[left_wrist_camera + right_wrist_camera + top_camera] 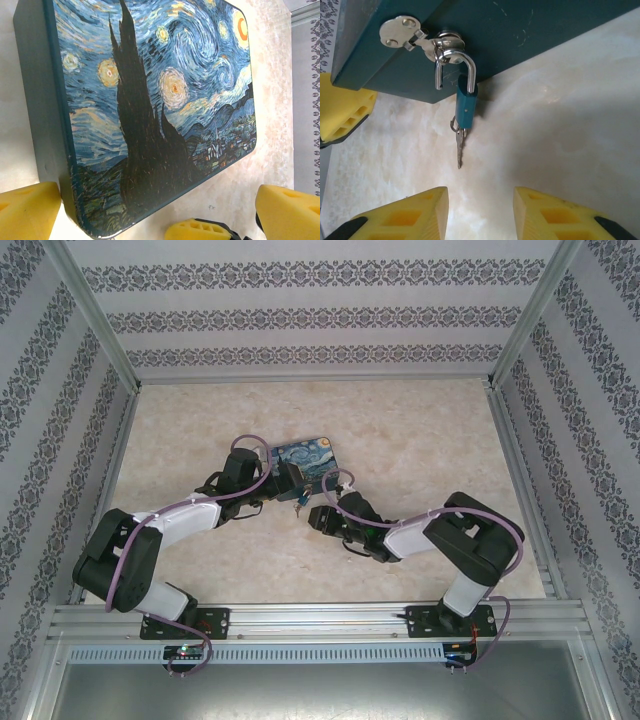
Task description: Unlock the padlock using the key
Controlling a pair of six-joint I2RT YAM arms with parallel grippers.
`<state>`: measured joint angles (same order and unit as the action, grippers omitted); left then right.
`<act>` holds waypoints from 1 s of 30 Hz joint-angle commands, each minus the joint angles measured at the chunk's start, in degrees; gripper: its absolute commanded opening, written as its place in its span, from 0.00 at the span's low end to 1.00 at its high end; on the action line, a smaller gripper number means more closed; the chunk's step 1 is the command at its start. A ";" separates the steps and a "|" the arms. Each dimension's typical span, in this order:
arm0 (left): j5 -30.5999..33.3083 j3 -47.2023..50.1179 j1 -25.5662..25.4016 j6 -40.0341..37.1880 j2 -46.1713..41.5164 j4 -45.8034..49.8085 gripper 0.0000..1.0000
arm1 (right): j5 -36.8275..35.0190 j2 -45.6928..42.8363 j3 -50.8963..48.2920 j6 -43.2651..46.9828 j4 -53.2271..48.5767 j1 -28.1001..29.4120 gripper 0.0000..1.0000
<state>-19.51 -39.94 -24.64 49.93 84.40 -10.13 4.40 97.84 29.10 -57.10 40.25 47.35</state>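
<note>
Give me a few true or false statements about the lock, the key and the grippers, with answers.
The padlock is hooked through the box's latch. True.
The key lies far from the padlock. False: it sits at the padlock's end on a small ring.
The right gripper is clamped on the key. False: its jaws are open, short of it.
The box lid shows a painted night sky. True.

Pale marbled tabletop (420,430); damask-striped wallpaper panels (310,315) on three sides; aluminium frame rails (320,618).
</note>
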 commanded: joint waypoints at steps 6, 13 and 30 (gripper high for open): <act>1.48 -2.36 0.29 -2.19 -3.18 2.83 1.00 | 1.31 5.15 4.10 -0.29 6.01 -1.34 0.38; 1.41 -2.75 0.65 -2.12 -4.00 3.71 1.00 | 0.53 8.87 7.44 -2.10 6.51 -1.56 0.35; 0.83 -3.00 1.53 -2.04 -3.55 3.48 1.00 | -0.90 13.15 8.78 -6.00 6.65 -4.14 0.17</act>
<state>-18.87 -41.52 -24.18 49.23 81.69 -7.29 5.54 108.64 36.84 -62.87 47.05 44.62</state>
